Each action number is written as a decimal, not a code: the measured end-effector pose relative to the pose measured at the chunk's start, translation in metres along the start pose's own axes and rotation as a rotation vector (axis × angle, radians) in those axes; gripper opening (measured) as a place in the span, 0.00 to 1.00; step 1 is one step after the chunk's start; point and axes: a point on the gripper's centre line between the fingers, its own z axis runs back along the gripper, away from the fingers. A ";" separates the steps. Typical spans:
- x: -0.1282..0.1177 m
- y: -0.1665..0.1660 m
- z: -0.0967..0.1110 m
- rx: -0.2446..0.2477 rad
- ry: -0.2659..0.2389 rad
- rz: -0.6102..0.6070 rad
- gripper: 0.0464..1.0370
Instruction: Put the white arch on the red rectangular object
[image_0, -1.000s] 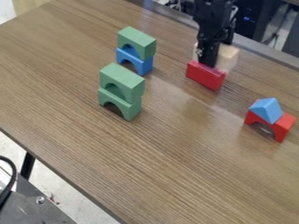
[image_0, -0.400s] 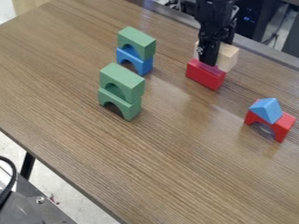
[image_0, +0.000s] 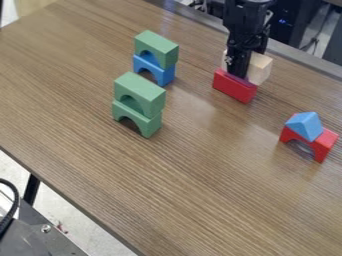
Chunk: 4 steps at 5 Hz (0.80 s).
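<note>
Hanging before pale arch (image_0: 260, 68), black claw (image_0: 237, 70), red block (image_0: 234, 88) below

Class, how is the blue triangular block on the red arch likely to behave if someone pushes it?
The blue triangular block looks stiff, with its straight edges. Its flat faces make rolling unlikely. Perched on the narrow red arch, it would probably slide off under a sideways push.

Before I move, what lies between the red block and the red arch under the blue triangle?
Bare wooden tabletop, from the red block to the red arch, in the camera view.
</note>
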 end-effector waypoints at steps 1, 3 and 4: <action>0.002 -0.001 -0.005 0.009 -0.006 -0.006 0.55; 0.004 -0.007 -0.003 0.000 -0.008 -0.004 0.55; 0.004 -0.006 -0.008 0.012 -0.009 -0.003 0.55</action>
